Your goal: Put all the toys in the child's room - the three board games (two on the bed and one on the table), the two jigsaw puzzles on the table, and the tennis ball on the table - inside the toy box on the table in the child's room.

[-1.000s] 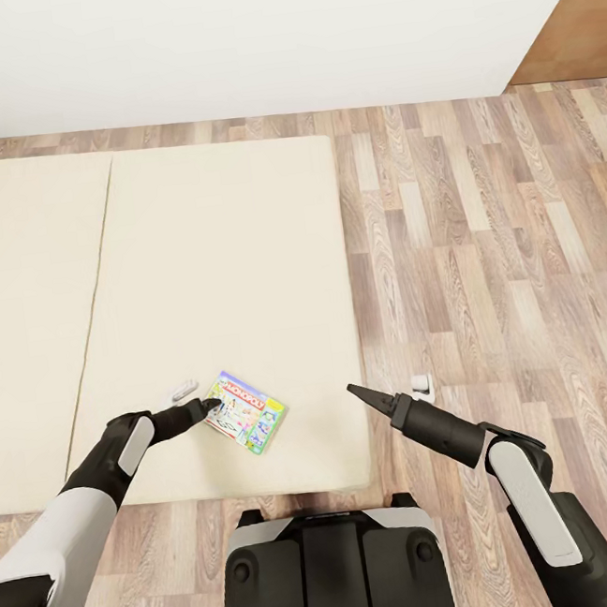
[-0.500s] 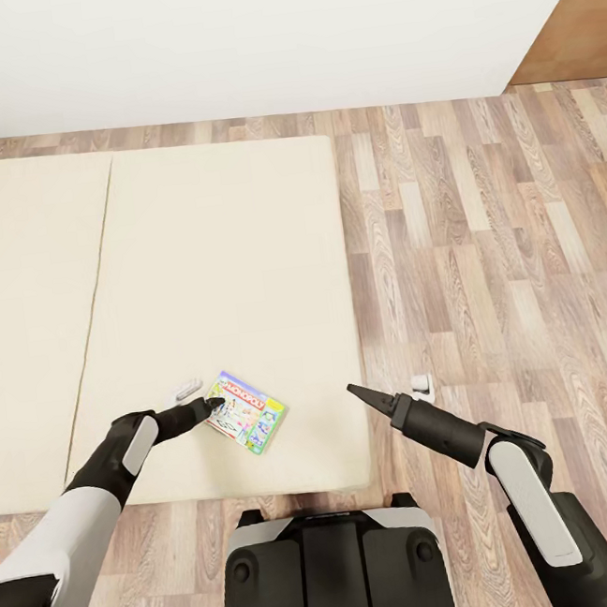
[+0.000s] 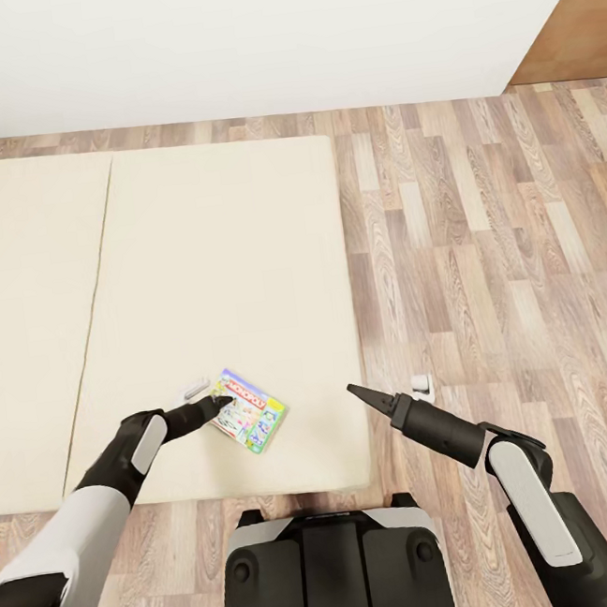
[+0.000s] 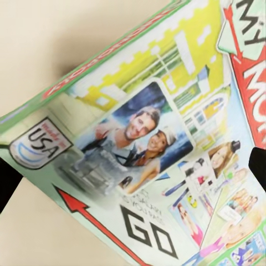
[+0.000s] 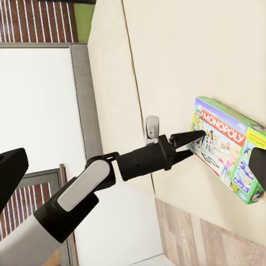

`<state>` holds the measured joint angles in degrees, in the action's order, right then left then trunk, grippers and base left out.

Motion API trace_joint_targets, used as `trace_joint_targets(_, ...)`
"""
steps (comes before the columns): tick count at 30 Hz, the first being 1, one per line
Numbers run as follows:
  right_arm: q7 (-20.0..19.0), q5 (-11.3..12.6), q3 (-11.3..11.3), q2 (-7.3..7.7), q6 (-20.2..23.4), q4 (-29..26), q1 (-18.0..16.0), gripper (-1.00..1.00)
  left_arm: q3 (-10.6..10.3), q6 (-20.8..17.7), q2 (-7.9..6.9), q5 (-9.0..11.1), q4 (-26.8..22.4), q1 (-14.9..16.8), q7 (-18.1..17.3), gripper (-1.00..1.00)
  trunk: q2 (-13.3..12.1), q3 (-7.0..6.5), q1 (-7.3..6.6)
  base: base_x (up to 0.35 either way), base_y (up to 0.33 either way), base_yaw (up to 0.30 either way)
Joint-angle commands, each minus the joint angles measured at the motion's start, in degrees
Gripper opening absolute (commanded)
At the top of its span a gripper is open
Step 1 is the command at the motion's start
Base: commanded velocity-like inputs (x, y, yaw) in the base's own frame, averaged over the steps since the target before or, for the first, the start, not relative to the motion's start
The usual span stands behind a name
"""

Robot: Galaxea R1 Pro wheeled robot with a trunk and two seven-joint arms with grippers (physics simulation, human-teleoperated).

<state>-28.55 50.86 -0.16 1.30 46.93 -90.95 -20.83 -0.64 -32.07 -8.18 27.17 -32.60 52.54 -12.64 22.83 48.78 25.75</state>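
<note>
Head view: board game (image 3: pixel 247 412) flat near the bed (image 3: pixel 223 256) front edge, your left end effector (image 3: pixel 201 398) spread at its corner, gripping nothing, right end effector (image 3: pixel 389 392) spread, idle; left wrist view: cover close beneath; right wrist view: pickup step, close next.

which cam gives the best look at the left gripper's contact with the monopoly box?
Right wrist view: it shows the left gripper side-on, fingers spread, one tip at the edge of the Monopoly box on the bed. Head view shows the gripper small, from above. Left wrist view shows the box cover close up, finger edges only.
</note>
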Motion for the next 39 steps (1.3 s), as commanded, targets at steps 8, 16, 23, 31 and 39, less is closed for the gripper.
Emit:
trace_joint_targets(8,-0.04,0.11,-0.02,0.01,0.26,-0.02,0.00,1.00,-0.09,-0.26,0.54,0.25,-0.44,0.01,-0.02,1.00,0.09,0.06,0.03,0.000,0.000,0.000)
trace_joint_targets(16,-0.09,0.11,-0.02,0.01,0.30,-0.02,-0.02,1.00,-1.11,-0.27,1.53,0.25,-1.50,0.02,-0.02,1.00,0.09,0.06,0.03,0.000,0.000,0.000)
trace_joint_targets(23,-0.11,0.11,-0.03,0.01,0.34,-0.02,0.00,1.00,-2.37,-0.45,2.17,0.33,-3.57,0.03,0.00,1.00,0.09,0.06,0.03,0.000,0.000,0.000)
trace_joint_targets(31,-0.11,0.11,-0.09,0.01,0.35,-0.02,0.00,1.00,-2.53,-0.81,3.03,0.34,-6.01,0.08,0.18,1.00,0.09,0.06,0.03,0.000,0.000,0.000)
trace_joint_targets(39,-0.11,0.11,-0.09,0.01,0.40,-0.02,0.00,1.00,-2.58,-0.88,3.96,0.33,-6.95,0.24,0.26,1.00,0.09,0.06,0.03,0.000,0.000,0.000)
